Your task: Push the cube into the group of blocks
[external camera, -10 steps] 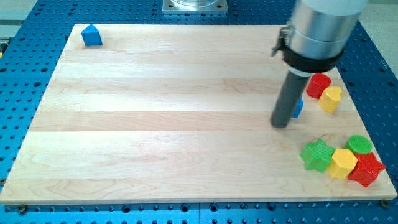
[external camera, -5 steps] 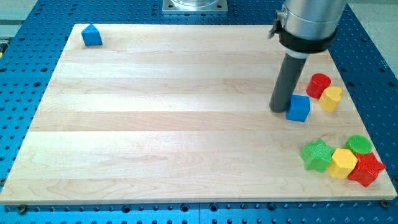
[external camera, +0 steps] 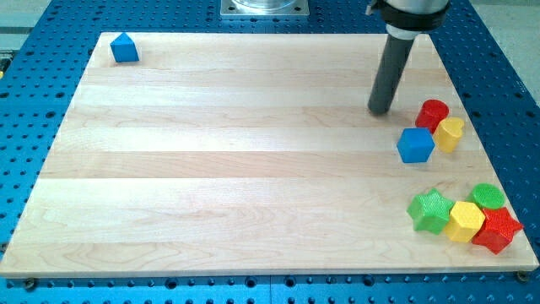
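Your arm carries no gripper, so nothing is held; my tip [external camera: 380,111] stands above-left of the blue cube [external camera: 415,145], apart from it. The cube touches the yellow block [external camera: 450,134]. Push it downward toward the green star block [external camera: 430,210] group, slowly and centred.

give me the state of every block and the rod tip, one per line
my tip: on the wooden board, up-left of the blue cube, not touching
blue cube: upright, next to the red cylinder and yellow cylinder
red cylinder: touching the yellow one
yellow cylinder: standing upright
green star, yellow hexagonal block, red star, green cylinder: clustered together
blue house-shaped block: alone, top left
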`<action>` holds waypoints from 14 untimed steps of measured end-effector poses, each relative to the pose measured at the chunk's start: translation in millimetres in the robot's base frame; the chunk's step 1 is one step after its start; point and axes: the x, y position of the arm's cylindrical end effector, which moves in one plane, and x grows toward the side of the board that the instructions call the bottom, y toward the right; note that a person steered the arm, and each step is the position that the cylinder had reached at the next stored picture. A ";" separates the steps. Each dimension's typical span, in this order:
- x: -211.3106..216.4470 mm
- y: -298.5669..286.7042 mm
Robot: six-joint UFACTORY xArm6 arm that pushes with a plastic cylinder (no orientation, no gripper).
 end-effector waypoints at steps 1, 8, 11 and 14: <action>41.3 4.8; 91.5 24.4; 122.5 28.6; 147.7 28.6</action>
